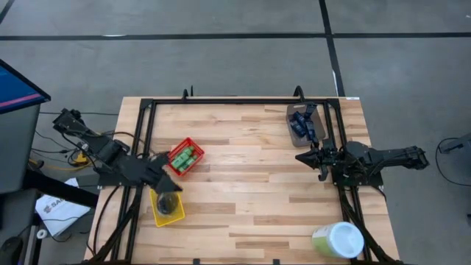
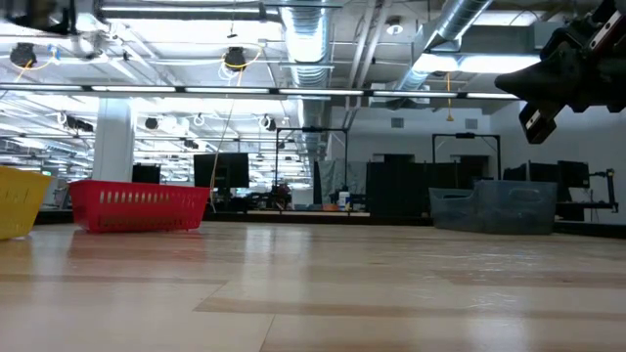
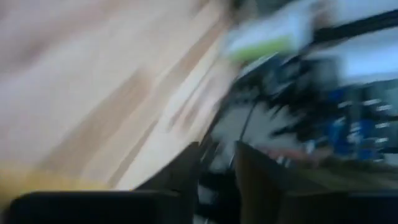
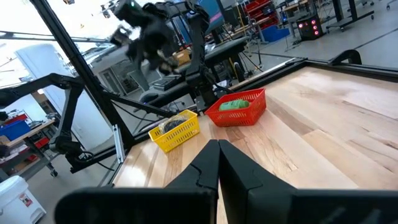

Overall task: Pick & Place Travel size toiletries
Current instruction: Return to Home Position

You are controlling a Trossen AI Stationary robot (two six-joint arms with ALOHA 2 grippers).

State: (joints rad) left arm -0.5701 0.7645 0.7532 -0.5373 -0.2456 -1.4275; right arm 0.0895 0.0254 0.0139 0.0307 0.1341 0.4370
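Bright green little bottles (image 1: 187, 158) lie in the red bin (image 1: 196, 145); they also show in the right wrist view (image 4: 233, 104). A dark grey rounded bundle lies in the yellow bin (image 1: 157, 216). Dark blue tubes (image 1: 300, 121) lie in the grey-brown bin (image 1: 295, 137) at the far right. My left gripper (image 1: 166, 181) hovers above the yellow bin's far end; its own wrist view is blurred, with a gap between its fingers (image 3: 217, 168). My right gripper (image 1: 300, 157) is shut and empty, raised above the table just near of the grey-brown bin.
A large pale green-and-white tub (image 1: 338, 239) stands at the near right corner. A black frame (image 1: 243, 101) runs along the table's far edge and sides. Bare wood (image 1: 250, 191) lies between the two arms.
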